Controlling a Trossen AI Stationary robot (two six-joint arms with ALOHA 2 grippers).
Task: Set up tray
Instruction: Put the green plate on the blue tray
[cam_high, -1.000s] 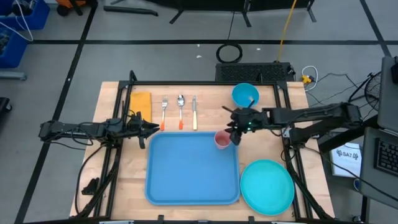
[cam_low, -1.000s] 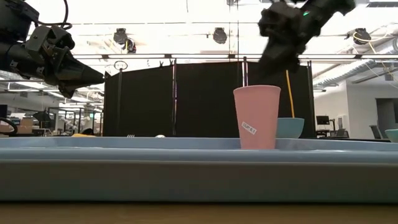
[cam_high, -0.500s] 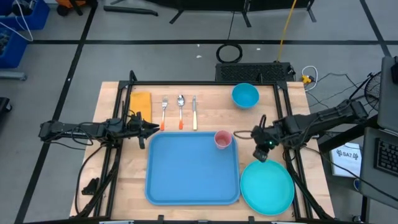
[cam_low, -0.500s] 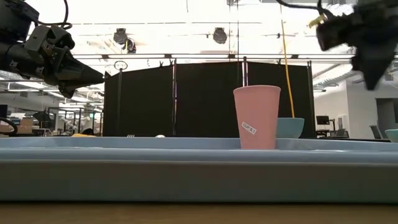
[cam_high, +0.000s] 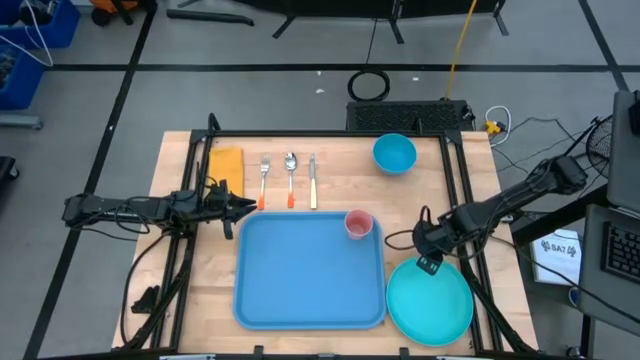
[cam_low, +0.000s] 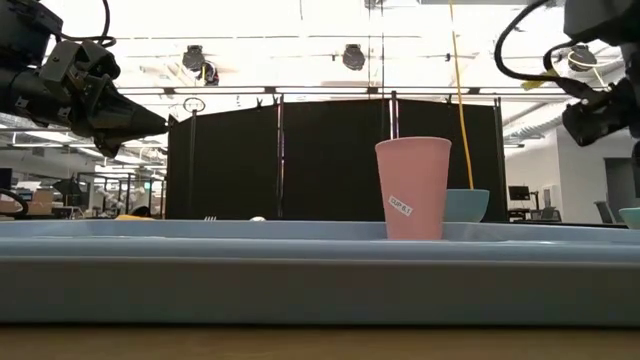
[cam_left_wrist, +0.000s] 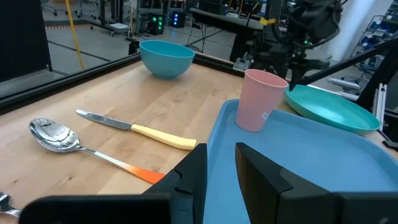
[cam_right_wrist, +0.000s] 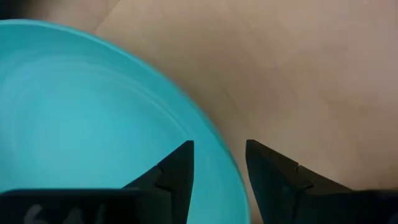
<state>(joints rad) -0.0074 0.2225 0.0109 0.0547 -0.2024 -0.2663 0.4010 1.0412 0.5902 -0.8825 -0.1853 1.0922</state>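
Observation:
The light-blue tray (cam_high: 300, 280) lies flat at the table's middle. A pink cup (cam_high: 358, 224) stands upright in its far right corner, also seen in the low view (cam_low: 412, 190). The round teal plate (cam_high: 430, 305) lies on the table right of the tray. My right gripper (cam_high: 428, 263) is open and points down over the plate's far rim (cam_right_wrist: 208, 140), one finger over the plate and one over bare wood. My left gripper (cam_high: 250, 205) waits slightly open by the tray's far left corner (cam_left_wrist: 219, 152).
A blue bowl (cam_high: 395, 153) sits at the far right. A fork (cam_high: 264, 180), a spoon (cam_high: 290, 178) and a knife (cam_high: 313, 182) lie side by side beyond the tray, with a yellow napkin (cam_high: 227, 165) left of them. Bare wood shows left of the tray.
My right gripper has left the pink cup's side and swung toward the table's right and near edges, dropping to the teal plate's far rim. The cup has stayed upright in the tray.

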